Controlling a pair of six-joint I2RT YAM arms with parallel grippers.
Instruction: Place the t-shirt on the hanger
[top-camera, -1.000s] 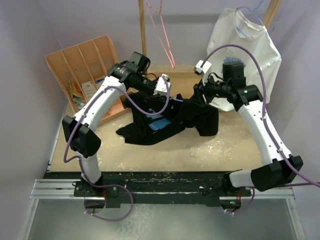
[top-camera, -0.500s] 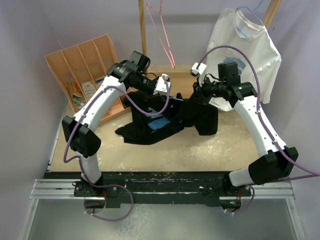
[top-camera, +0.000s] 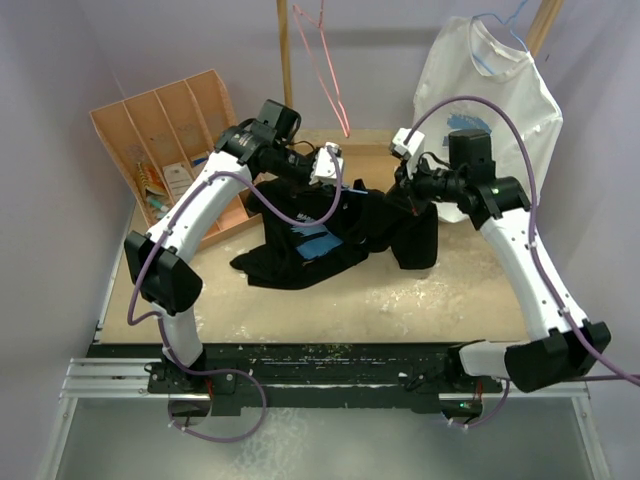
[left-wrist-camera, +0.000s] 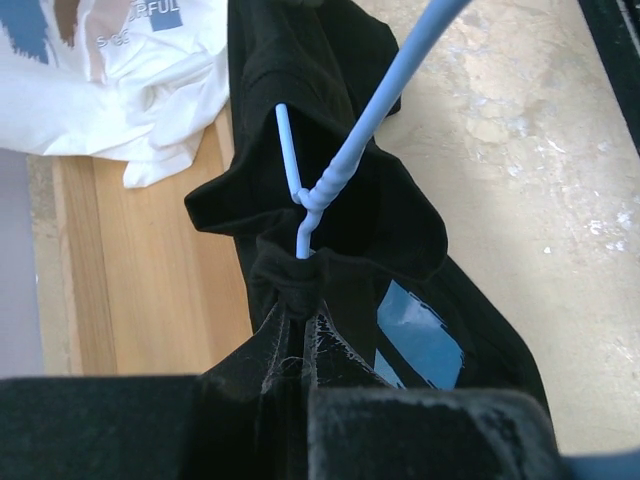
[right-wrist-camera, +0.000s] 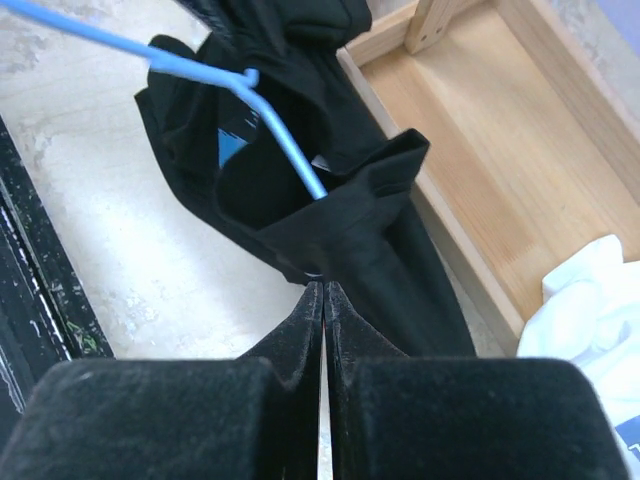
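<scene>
T-shirt (top-camera: 300, 255) partly threaded on hanger (left-wrist-camera: 345, 152).
Left gripper (left-wrist-camera: 300, 320) pinches cloth beside hanger wire, right gripper holds nothing; best pulled apart evenly once both hold cloth.

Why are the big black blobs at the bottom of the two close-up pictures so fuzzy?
Left wrist view: that's the left gripper, too close to the lens to focus, while the hanger and t-shirt look sharp. Right wrist view: same for the right gripper. Top view: sharp throughout, soft even light.
</scene>
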